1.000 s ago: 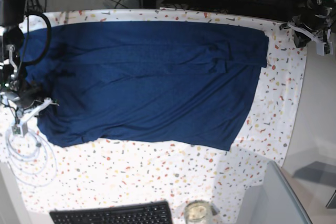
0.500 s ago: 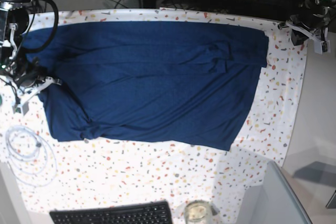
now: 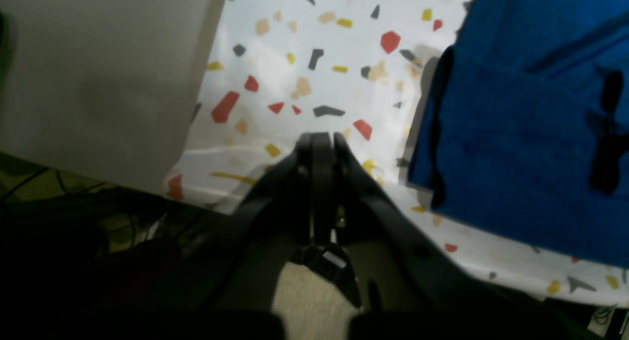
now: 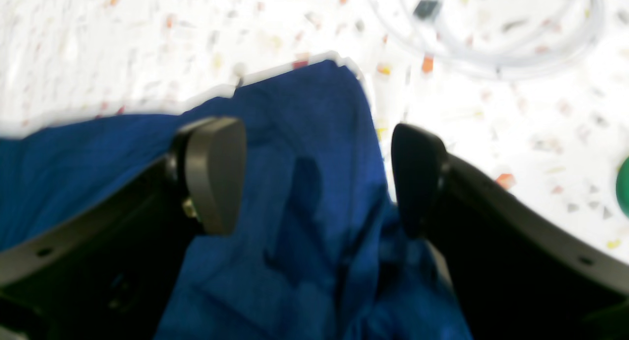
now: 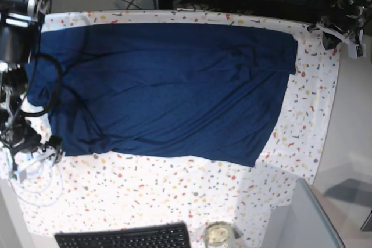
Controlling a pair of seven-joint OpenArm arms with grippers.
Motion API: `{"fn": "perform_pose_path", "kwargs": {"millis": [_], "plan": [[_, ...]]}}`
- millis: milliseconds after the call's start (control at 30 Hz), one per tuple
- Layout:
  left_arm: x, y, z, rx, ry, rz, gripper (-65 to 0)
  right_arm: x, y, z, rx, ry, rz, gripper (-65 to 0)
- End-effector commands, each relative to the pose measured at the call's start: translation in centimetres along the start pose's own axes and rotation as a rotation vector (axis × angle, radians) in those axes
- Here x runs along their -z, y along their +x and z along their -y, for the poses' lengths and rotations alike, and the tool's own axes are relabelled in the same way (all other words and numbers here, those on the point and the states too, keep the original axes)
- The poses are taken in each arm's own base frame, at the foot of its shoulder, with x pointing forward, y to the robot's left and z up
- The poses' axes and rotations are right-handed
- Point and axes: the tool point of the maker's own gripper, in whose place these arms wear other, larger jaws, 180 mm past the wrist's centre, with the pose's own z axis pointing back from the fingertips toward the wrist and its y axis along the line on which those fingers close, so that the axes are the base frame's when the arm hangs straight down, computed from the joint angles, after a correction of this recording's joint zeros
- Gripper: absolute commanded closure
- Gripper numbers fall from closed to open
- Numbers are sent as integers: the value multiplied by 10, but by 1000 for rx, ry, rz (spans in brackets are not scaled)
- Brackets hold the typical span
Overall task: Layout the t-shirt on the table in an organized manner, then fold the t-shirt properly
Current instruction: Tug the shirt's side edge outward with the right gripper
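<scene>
Looking at my feeds, the t-shirt (image 5: 168, 88) is spread across the far half of the tabletop (image 5: 174, 193), long side running left to right in the base view, a few soft wrinkles across the middle. One end sits near the tabletop's right edge, the other reaches the left edge.

My right gripper (image 4: 314, 175) is at the near-left corner of the shirt. In its wrist view the fingers (image 4: 214, 170) are spread wide with blue cloth lying between and under them, but they aren't pinching it as far as I can see. A coil of white cable (image 4: 496, 40) lies on the speckled cover just past that corner.

My left gripper (image 3: 319, 143) is parked at the far-right corner of the tabletop, fingers pressed together with nothing in them, the shirt's edge (image 3: 516, 133) just beside it, not touching.

A black keyboard (image 5: 125, 237) and a glass jar (image 5: 218, 235) sit at the near edge.
</scene>
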Motion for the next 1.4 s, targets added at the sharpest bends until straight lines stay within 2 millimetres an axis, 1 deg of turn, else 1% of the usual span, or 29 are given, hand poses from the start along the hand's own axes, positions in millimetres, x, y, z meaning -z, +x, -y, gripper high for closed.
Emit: {"fn": "perform_pose_path", "kwargs": {"millis": [0,33,67,100,133,200,233,367,500,567,600,633,700,733,767,800,867,900,1000,1100,1167,1233,1367], "plan": [[-4,14,-5,18,8,42,0,4,22,1,-11,-4,33,-438],[-4,13,-5,18,8,40,0,12,23,6,-26,-17,16,-438],[-5,13,-5,17,7,40,0,20,20,7,-43,-24,-8,-438],[-5,12,-5,17,8,38,0,29,12,6,-61,-28,-37,-438],[-5,12,-6,18,8,37,0,37,9,3,-76,-31,-47,-438],[-5,11,-6,17,8,36,0,46,4,5,-101,-44,-46,-438],[-4,11,-6,16,8,35,0,50,-1,7,-106,-53,-49,-438],[-4,10,-6,14,8,32,0,56,-12,15,-102,-69,-43,-435],[-4,10,-6,15,8,33,0,57,-13,17,-100,-72,-25,-432],[-4,11,-6,15,8,34,0,57,-16,20,-101,-75,-18,-423],[-4,11,-6,15,8,36,0,57,-16,20,-102,-75,-9,-396],[-4,11,-6,15,8,36,0,57,-15,20,-103,-75,0,-348],[-4,11,-6,15,8,36,0,56,-13,20,-102,-72,20,-188],[-4,11,-6,14,7,35,0,56,-14,21,-103,-72,24,-75],[-4,11,-6,14,7,35,0,55,-11,20,-104,-70,34,0],[-4,11,-6,14,7,35,0,54,-7,18,-110,-65,46,0],[-4,10,-6,15,8,33,0,50,0,11,-128,-50,75,-39],[-4,10,-6,15,8,33,0,47,5,7,-140,-40,97,-38],[-4,10,-6,15,8,33,0,39,13,-4,-170,-18,123,-8],[-4,11,-6,15,8,34,0,32,23,-15,-192,1,137,-2],[-4,11,-6,15,8,36,0,29,29,-18,-201,7,145,-2],[-4,12,-6,15,8,37,0,24,37,-16,-213,3,157,-2],[-4,12,-6,15,8,37,0,16,49,-24,-234,15,179,-2]]}}
